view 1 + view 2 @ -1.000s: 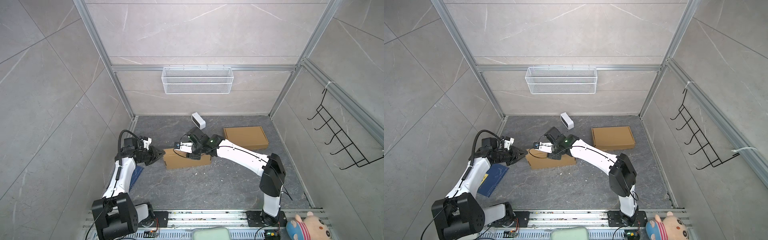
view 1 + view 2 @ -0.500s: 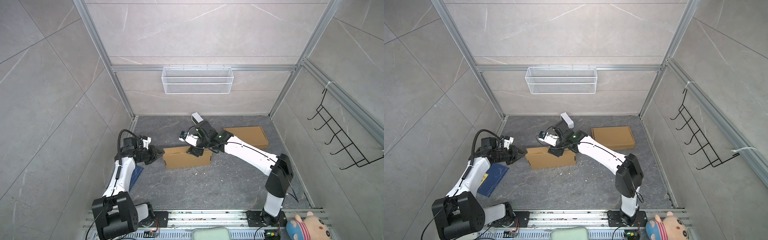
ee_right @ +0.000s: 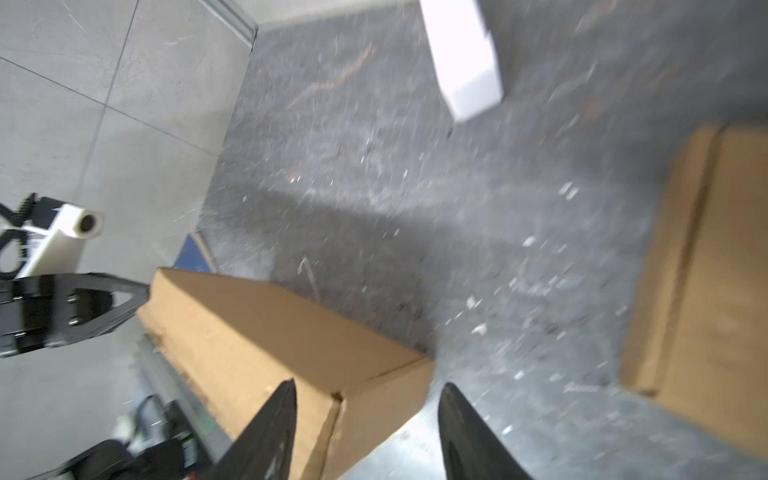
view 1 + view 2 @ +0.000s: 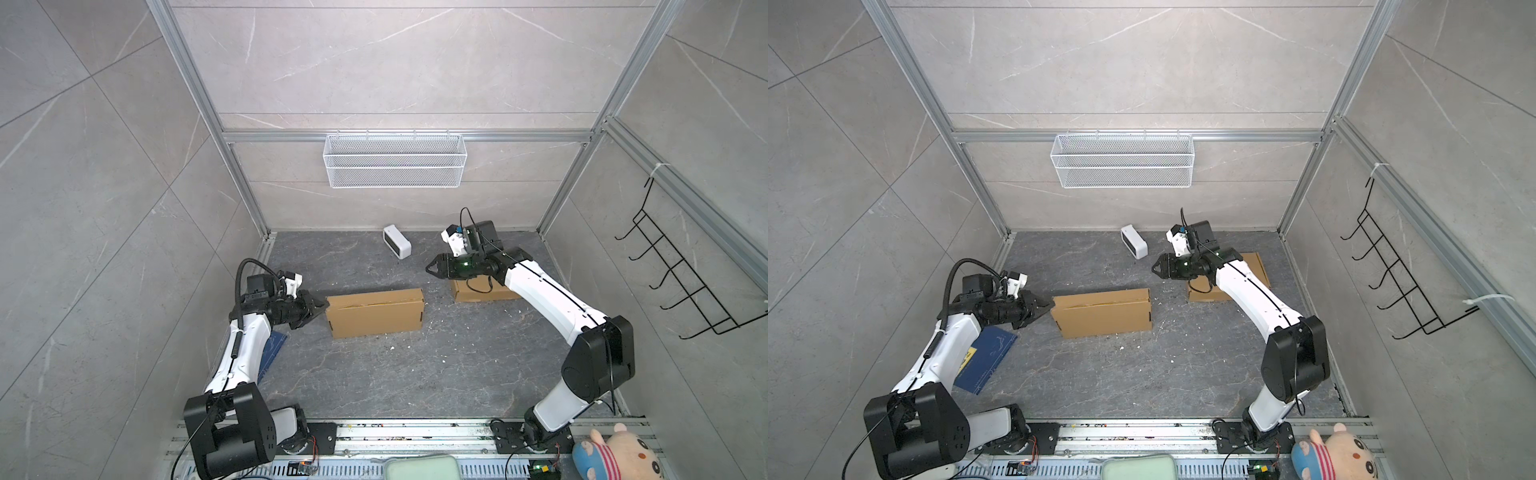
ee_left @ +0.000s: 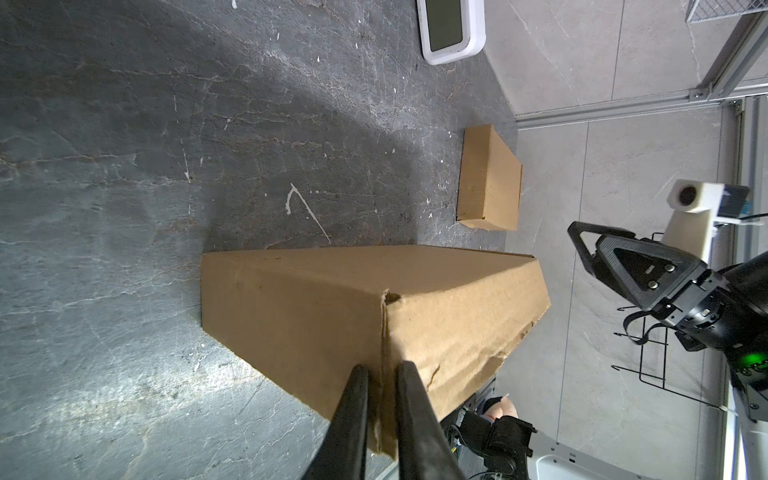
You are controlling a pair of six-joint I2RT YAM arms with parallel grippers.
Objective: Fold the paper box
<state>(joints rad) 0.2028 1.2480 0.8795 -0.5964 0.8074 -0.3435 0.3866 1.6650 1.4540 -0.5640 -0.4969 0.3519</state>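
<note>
The paper box [image 4: 374, 312] [image 4: 1102, 312] is a long brown cardboard carton lying closed on the dark floor in both top views. My left gripper [image 4: 325, 306] [image 4: 1052, 307] is at its left end. In the left wrist view the narrow jaws [image 5: 384, 372] are shut on a cardboard edge of that end of the box [image 5: 316, 299]. My right gripper [image 4: 429, 268] [image 4: 1154, 268] hangs in the air behind the box's right end, clear of it. Its jaws [image 3: 368, 395] stand open with nothing held, and the box [image 3: 266, 332] lies below and to the left of them.
A second, flat cardboard box [image 4: 486, 291] [image 4: 1258, 266] [image 5: 490, 178] lies under the right forearm. A white device [image 4: 397, 242] [image 4: 1133, 242] sits near the back wall. A blue book [image 4: 986, 359] lies under the left arm. A wire basket [image 4: 395, 166] and a hook rack [image 4: 681, 282] hang on the walls.
My right gripper has left the top of the box and pulled back to the right and upward. The left gripper stays at the box's left end, its jaws slightly narrower.
</note>
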